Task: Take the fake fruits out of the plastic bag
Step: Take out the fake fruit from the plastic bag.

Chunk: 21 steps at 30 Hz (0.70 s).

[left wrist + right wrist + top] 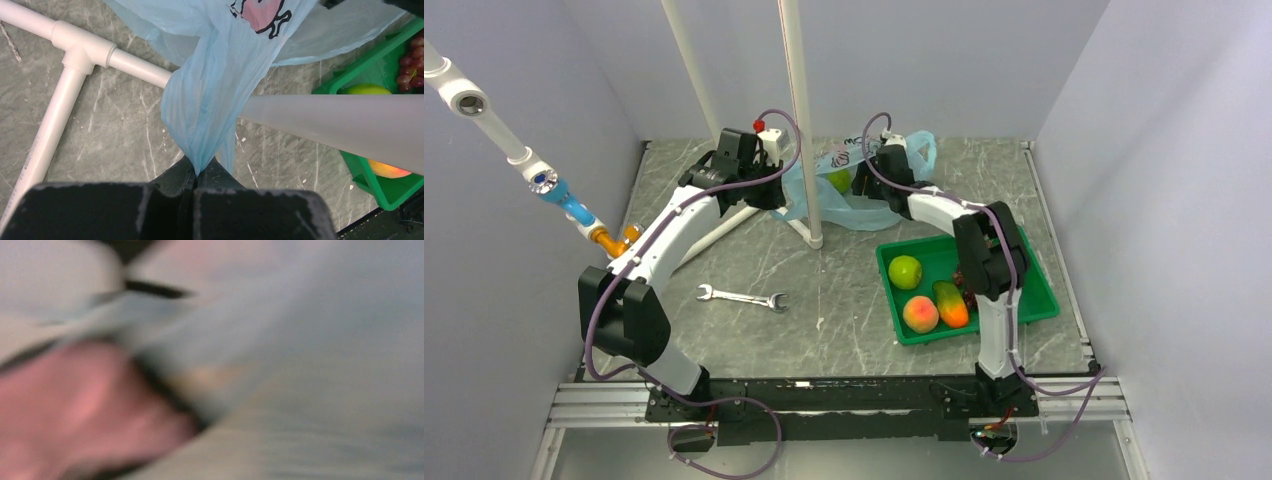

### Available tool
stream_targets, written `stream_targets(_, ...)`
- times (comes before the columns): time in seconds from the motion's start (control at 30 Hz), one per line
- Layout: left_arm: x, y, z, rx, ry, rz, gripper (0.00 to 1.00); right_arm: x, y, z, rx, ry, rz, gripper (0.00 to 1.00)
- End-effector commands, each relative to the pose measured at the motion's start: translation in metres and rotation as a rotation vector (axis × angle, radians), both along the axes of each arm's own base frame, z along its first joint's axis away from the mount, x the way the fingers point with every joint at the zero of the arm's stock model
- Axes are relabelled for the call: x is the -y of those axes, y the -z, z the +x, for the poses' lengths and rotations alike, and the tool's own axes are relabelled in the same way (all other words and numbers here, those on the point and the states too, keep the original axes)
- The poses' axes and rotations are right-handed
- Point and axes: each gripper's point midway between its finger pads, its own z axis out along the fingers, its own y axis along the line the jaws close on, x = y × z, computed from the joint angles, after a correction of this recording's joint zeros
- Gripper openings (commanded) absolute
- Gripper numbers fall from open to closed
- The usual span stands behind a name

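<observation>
The light-blue plastic bag [856, 203] lies at the back of the table, against the white upright pole. A green fruit [840, 180] shows through it. My left gripper [771, 192] is shut on the bag's left edge; in the left wrist view the bag [210, 100] is drawn up tight from the closed jaws [199, 173]. My right gripper [870, 183] reaches into the bag from the right. Its wrist view is a blur of bag film [300, 340] and pink print, with the fingers hidden. A green apple [905, 271], peach [920, 314], mango [951, 303] and grapes [412, 60] lie in the green tray [1039, 300].
A white pipe stand [802, 120] rises mid-table, with base pipes [55, 125] on the mat. A wrench [742, 297] lies at front left. A white pipe with blue and orange fittings runs along the left wall. Walls close in on three sides.
</observation>
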Motion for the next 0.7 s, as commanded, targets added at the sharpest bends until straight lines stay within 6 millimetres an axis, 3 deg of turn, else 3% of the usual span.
stream_targets(0.0, 0.006, -0.009, 0.0, 0.03, 0.021, -0.023, 0.0, -0.016, -0.091, -0.011, 0.195, -0.099, 0.144, 0.13)
stream_targets(0.2, 0.008, -0.008, -0.001, 0.026, 0.027, -0.028, 0.0, -0.028, -0.117, -0.06, 0.216, -0.237, 0.228, 0.08)
stream_targets(0.37, 0.008, -0.009, -0.001, 0.03, 0.026, -0.027, 0.0, -0.034, -0.125, -0.1, 0.185, -0.346, 0.296, 0.04)
stream_targets(0.57, 0.007, -0.01, -0.001, 0.034, 0.023, -0.021, 0.0, -0.05, -0.117, -0.145, 0.097, -0.502, 0.346, 0.02)
stream_targets(0.67, 0.006, -0.01, -0.001, 0.035, 0.022, -0.019, 0.0, -0.047, -0.13, -0.169, 0.105, -0.563, 0.333, 0.02)
